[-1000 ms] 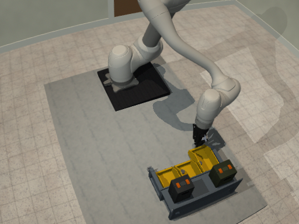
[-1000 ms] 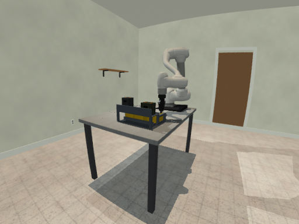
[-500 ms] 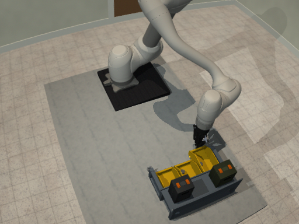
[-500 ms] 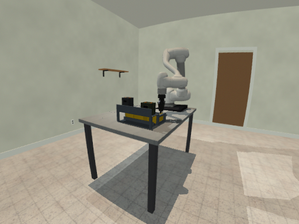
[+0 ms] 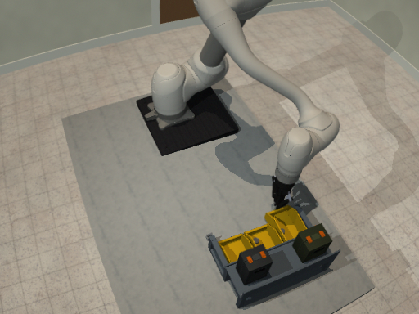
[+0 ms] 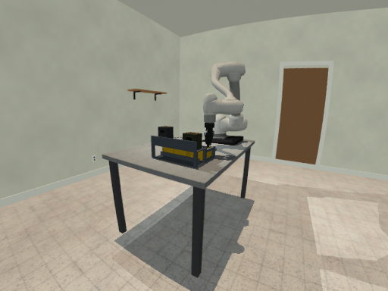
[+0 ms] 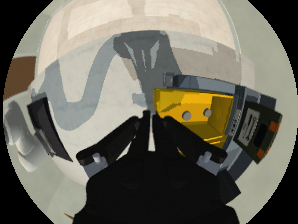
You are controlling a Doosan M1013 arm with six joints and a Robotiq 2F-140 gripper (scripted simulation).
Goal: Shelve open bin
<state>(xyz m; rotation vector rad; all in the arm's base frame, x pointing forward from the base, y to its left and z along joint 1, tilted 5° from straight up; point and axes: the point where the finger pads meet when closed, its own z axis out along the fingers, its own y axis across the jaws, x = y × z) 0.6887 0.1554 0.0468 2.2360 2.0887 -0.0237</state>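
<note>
Pale green walls and a tiled floor surround a grey-topped, dark-legged bench (image 6: 159,167) that carries the white arm on its black base plate (image 5: 221,131). Its black two-fingered claw (image 5: 281,202) points down, clenched tight on nothing, fingertips pressed together in the wrist view.

Directly below and just beyond the claw, the yellow plastic open bin (image 5: 288,222) already sits in the end slot of the dark grey metal shelf (image 5: 286,282), in line with two more yellow open bins (image 5: 245,243) further along the row. It looks slightly skewed against its neighbours. Two dark boxes with orange tabs (image 5: 313,242) stand on the board over the bins' rear ends. The bin's parts cannot be made out from above; the wrist view shows two small grey round parts lying in the bin.

My reading is that the clenched fingertips serve as a pusher at the bin's near front edge. Doing that well means pressing low and centred, slowly, so the bin squares up behind the lip without tipping or nudging its neighbour, then drawing straight back.
</note>
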